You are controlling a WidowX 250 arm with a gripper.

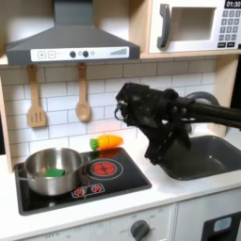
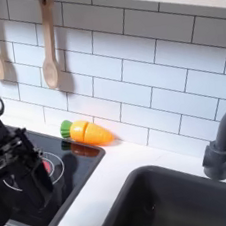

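Note:
My black gripper [image 1: 155, 160] hangs pointing down just to the right of the black stove [image 1: 122, 179], close to the sink [image 1: 202, 155]. In the second exterior view the gripper [image 2: 24, 169] stands at the left, in front of the red burner [image 2: 49, 166], with its fingers [image 2: 41, 181] apart and nothing between them. An orange toy carrot [image 1: 108, 142] with a green top lies on the counter behind the stove, against the tiled wall. In the second exterior view the carrot [image 2: 90, 132] is to the right of the gripper and beyond it.
A steel pot [image 1: 52, 169] with a green item inside sits on the stove's left burner. Wooden utensils [image 1: 83, 104] hang on the wall. A grey faucet [image 2: 225, 141] stands behind the sink basin [image 2: 182, 202]. A microwave [image 1: 193, 26] is mounted overhead.

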